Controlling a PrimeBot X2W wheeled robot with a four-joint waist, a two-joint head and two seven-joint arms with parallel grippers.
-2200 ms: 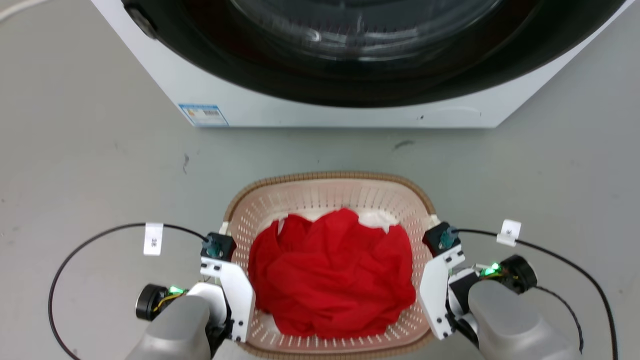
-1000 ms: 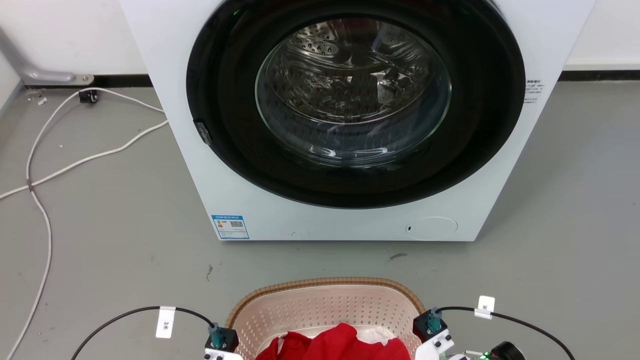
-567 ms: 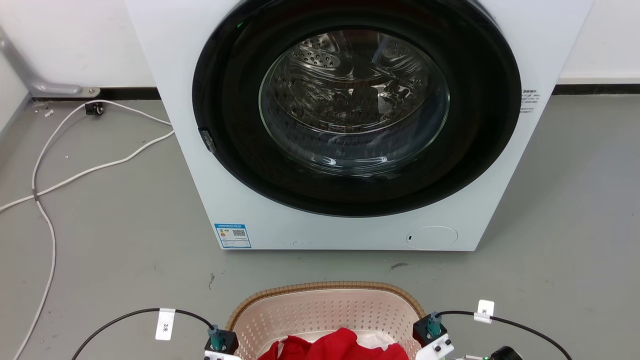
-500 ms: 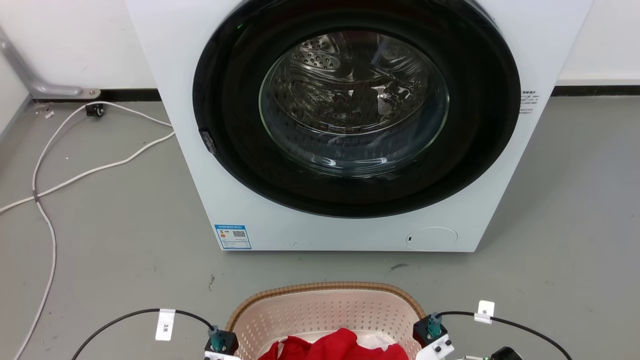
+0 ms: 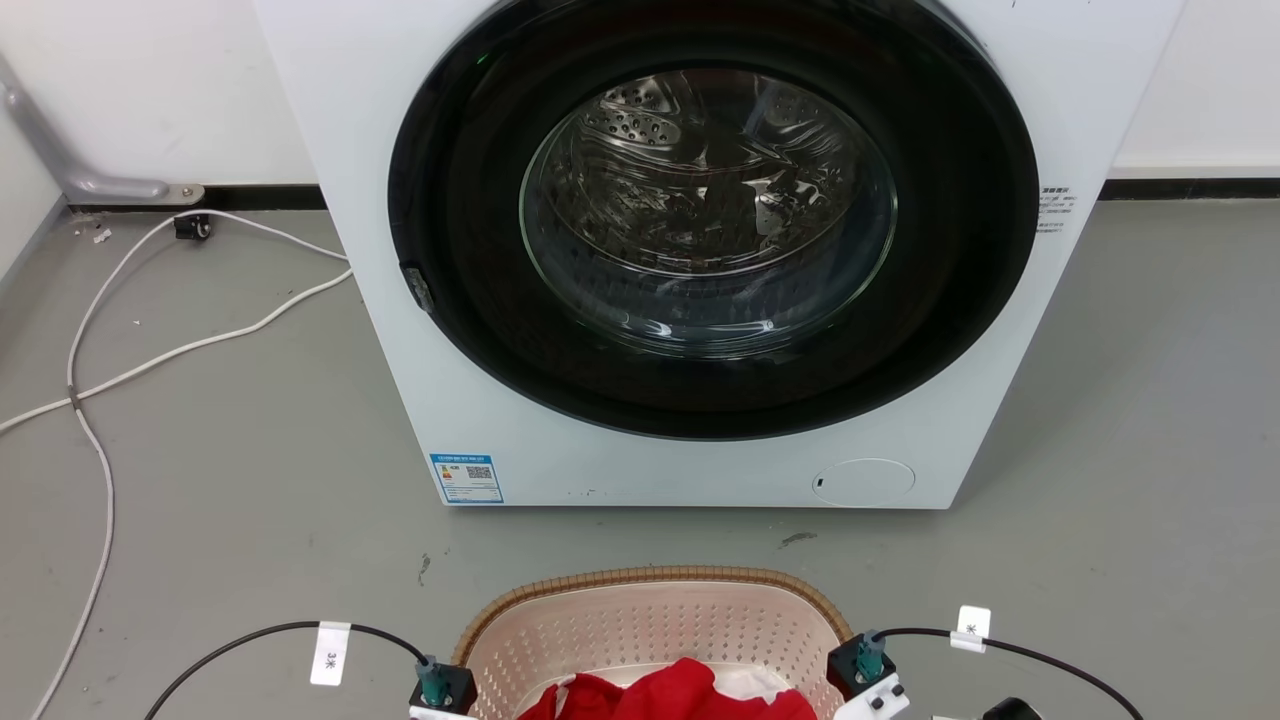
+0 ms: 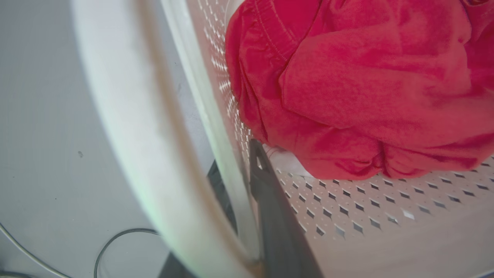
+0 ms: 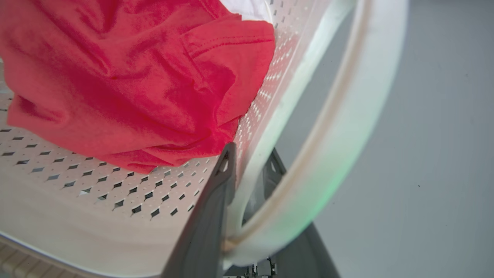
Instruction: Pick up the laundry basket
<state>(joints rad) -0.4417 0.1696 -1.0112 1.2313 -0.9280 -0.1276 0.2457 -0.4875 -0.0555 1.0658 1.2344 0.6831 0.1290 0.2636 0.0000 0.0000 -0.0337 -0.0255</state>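
The basket (image 5: 650, 622) lies at the near edge of the floor (image 5: 1150, 450) in the head view, straight in front of the washer (image 5: 340, 200), with a strip of bare floor between them. Whether its base touches the floor cannot be told. A red cloth (image 5: 680, 697) is heaped inside it, over a bit of white cloth (image 6: 287, 166). The left jaws are closed on the basket's left side: one dark finger (image 6: 270, 216) lies flat against the inside of the perforated wall, and the other stands just outside it, in the gap between the wall and the white left handle (image 6: 127, 135). The right jaws grip the right side the same way, with one finger (image 7: 212, 216) against the inner wall beside the red cloth and the other outside, under the loop of the right handle (image 7: 347, 135). In the head view a black block with a teal plug sits at each side of the brown rim, each trailing a black cable with a white tag (image 5: 330, 655). The washer's round dark door (image 5: 460, 330) is shut, and the steel drum shows through its glass (image 5: 700, 200). A blue label (image 5: 466, 479) sits at the washer's lower left corner. A white cord (image 5: 200, 345) snakes over the floor's far left part to the wall.
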